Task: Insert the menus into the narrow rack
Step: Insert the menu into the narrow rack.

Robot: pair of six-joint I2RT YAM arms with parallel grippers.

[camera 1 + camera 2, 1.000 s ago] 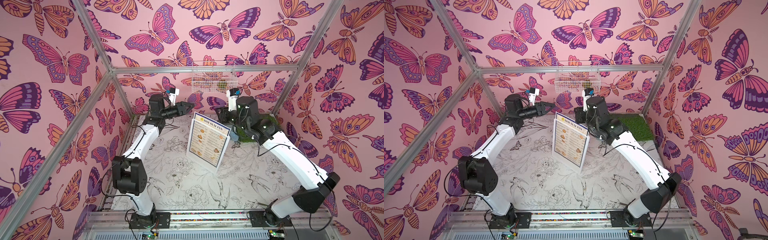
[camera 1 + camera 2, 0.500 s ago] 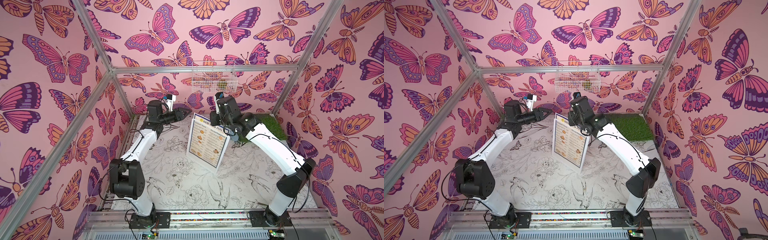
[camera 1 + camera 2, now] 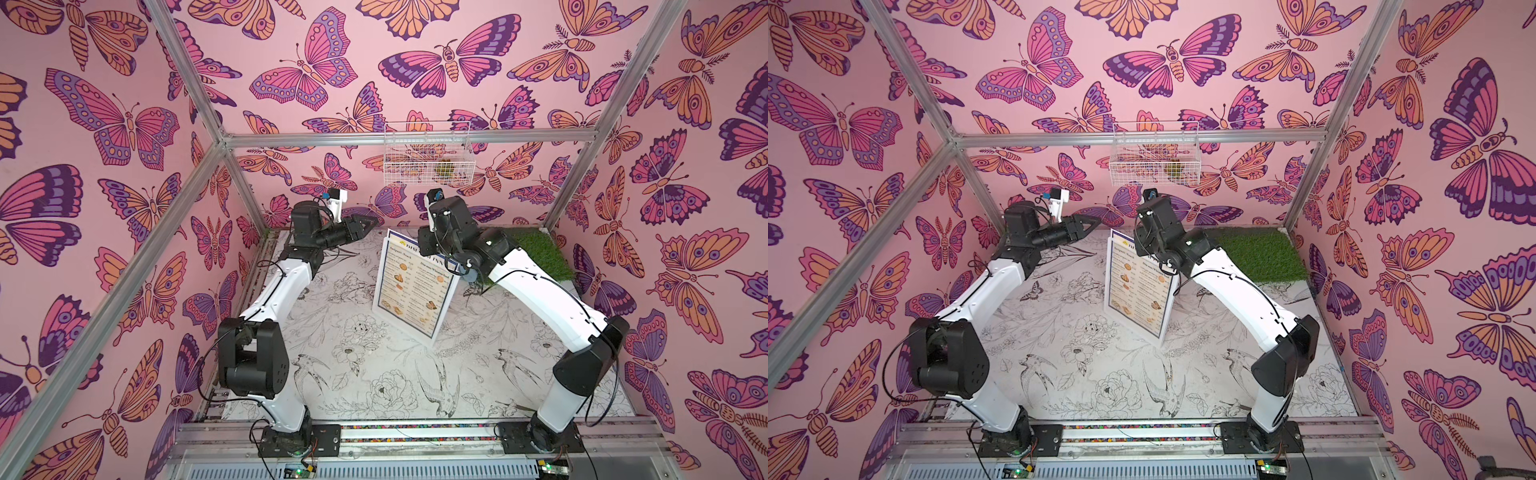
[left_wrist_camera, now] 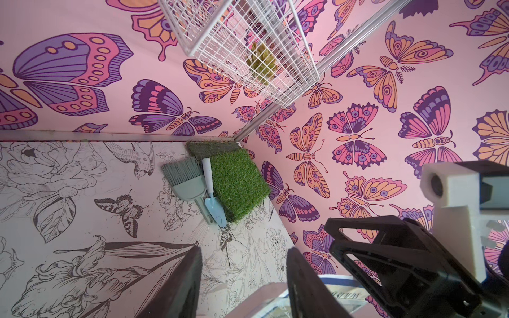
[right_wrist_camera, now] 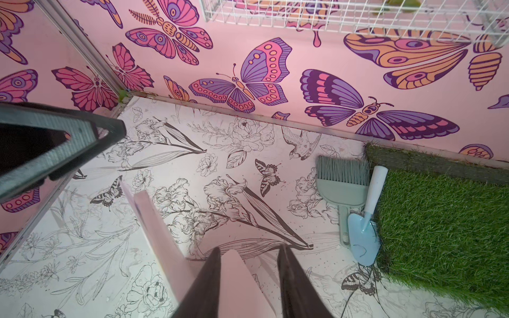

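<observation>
Standing by the worktop (image 3: 332,374), I am seeing the menu (image 3: 415,291) sitting upright in the narrow rack (image 5: 242,283), out in the middle, in the same spot as a second ago. The right hand (image 5: 249,247) has been sliding sideways over the top, and now it is hovering just over the top edge of the narrow rack, gripping nothing. The left hand (image 3: 372,221) is hanging near the top corner with its jaws apart, holding nothing. It is sitting almost where it was before. The words "DIM SUM INN" were showing whole a second ago. Now the right hand is covering the middle of them. The small words lower down are looking too tiny for me to read. A white wire basket (image 3: 428,160) is hanging on the back wall, and a small green and yellow thing (image 3: 444,168) is lying inside it.
</observation>
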